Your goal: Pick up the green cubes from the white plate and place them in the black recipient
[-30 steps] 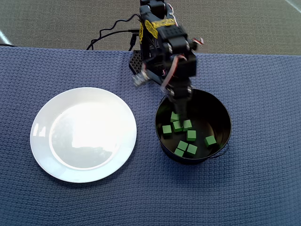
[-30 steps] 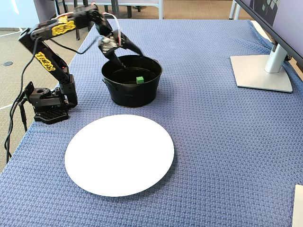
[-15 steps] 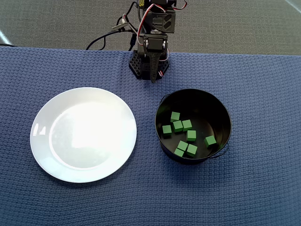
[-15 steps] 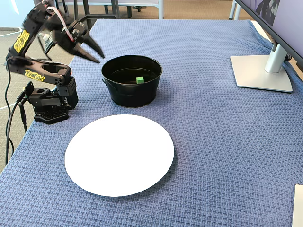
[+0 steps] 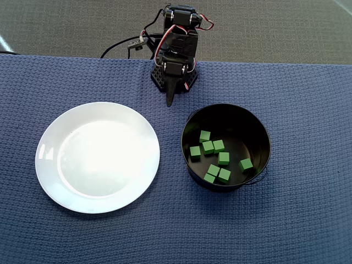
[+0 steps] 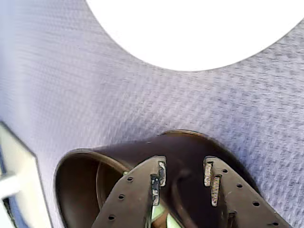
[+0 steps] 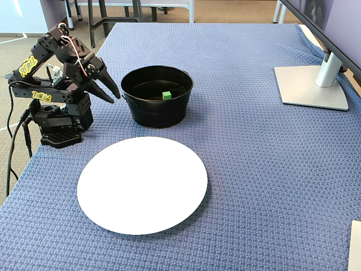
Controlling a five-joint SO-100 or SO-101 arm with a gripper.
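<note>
Claw: the claw (image 7: 111, 94) is parted, nothing between its fingers; in the fixed view it sits at left of the frame, pointing at the pot's left wall, clear of it. In the overhead view the claw (image 5: 170, 100) shows only as a narrow dark point at upper centre, its gap not readable there. In the wrist view the claw (image 6: 183, 178) fills the bottom of the frame, with a clear gap between the two perforated fingers (image 6: 137, 197).

Black recipient: the black recipient (image 5: 258, 132) stands right of centre in the overhead view, on the blue woven cloth (image 5: 308, 220) covering the worktop. In the fixed view the pot (image 7: 158, 113) is upper centre; the wrist view shows its rim (image 6: 76, 156) at lower left, behind the fingers.

Green cubes: the overhead view shows nine green cubes (image 5: 219, 146) on the pot floor, most bunched at left and centre, one (image 5: 246, 164) apart at right. The fixed view shows only one cube (image 7: 166, 95) over the near wall. The wrist view shows slivers of green (image 6: 159, 216) between the fingers.

White plate: the white plate (image 5: 49, 181) lies at left of the overhead view, bare, just beside the pot but not touching. It sits lower centre in the fixed view (image 7: 186, 209) and along the wrist view's top edge (image 6: 190, 33).

In the fixed view: a monitor stand (image 7: 313, 84) at upper right.
</note>
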